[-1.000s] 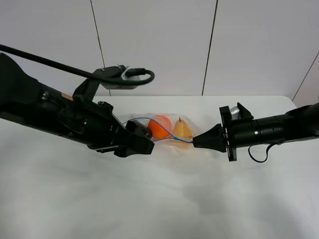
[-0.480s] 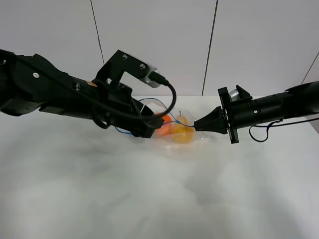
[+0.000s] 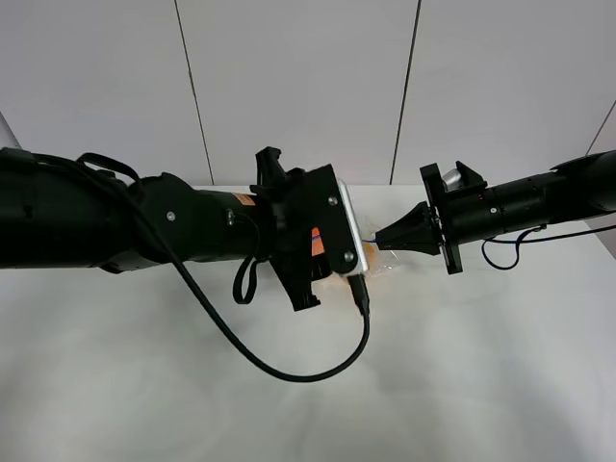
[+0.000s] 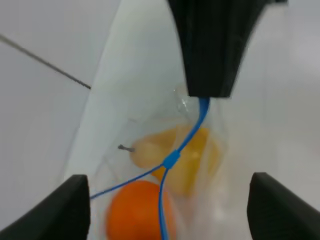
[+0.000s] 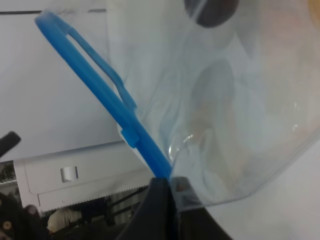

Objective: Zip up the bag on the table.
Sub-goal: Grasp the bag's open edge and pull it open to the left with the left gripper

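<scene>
The bag (image 4: 150,150) is clear plastic with a blue zipper strip (image 4: 197,125) and a blue slider (image 4: 171,160). The orange (image 4: 140,212) and yellow pear (image 4: 192,157) show through it. A dark shape (image 5: 210,10) may be the eggplant. My right gripper (image 3: 378,240) is shut on the end of the strip (image 5: 125,130), and it also shows in the left wrist view (image 4: 210,50). My left gripper (image 4: 170,210) is open, with its fingers (image 4: 75,210) wide on either side of the bag. In the high view my left arm (image 3: 318,231) hides most of the bag (image 3: 371,272).
The white table (image 3: 433,385) reaches out in front and to both sides. A black cable (image 3: 289,371) from the left arm loops down over the table in front of the bag. A grey panelled wall (image 3: 289,87) stands behind.
My left arm has swung in from the left and turned over the bag, now covering it in the high view. My right gripper kept its hold and rose slightly.
</scene>
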